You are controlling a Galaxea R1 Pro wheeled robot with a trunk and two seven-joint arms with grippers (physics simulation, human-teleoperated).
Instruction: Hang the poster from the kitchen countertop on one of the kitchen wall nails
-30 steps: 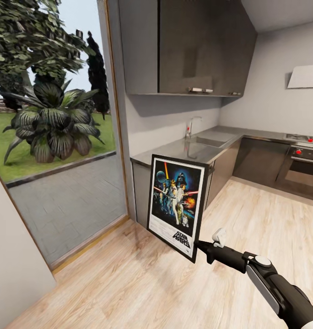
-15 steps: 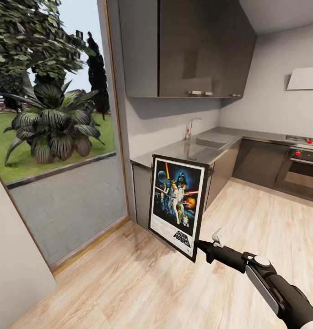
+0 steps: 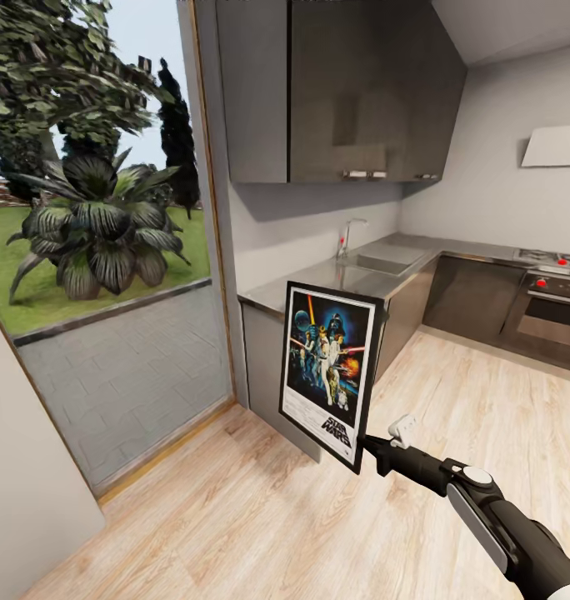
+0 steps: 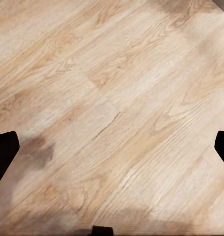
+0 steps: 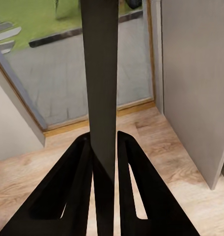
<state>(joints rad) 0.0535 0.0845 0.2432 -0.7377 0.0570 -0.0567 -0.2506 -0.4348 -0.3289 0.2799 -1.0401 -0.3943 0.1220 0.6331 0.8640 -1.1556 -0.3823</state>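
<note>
The Star Wars poster (image 3: 329, 372), black-framed with a white border, hangs upright in the air in front of the end of the grey kitchen countertop (image 3: 318, 282). My right gripper (image 3: 370, 451) is shut on its lower right corner. In the right wrist view the poster (image 5: 100, 73) shows edge-on as a dark strip pinched between the black fingers (image 5: 77, 191). In the left wrist view my left gripper (image 4: 113, 150) is open above the wooden floor, its dark fingertips (image 4: 4, 152) far apart with nothing between them.
A sunken sink (image 3: 391, 257) and tap (image 3: 347, 237) lie in the countertop under dark wall cabinets (image 3: 352, 92). An oven and hob (image 3: 556, 296) stand at the right. A tall glass door (image 3: 102, 250) to the garden is at the left, and a white wall (image 3: 27, 500) at the near left.
The poster has shifted a little to the right and turned slightly in the right gripper's hold. The view has moved slightly along with it.
</note>
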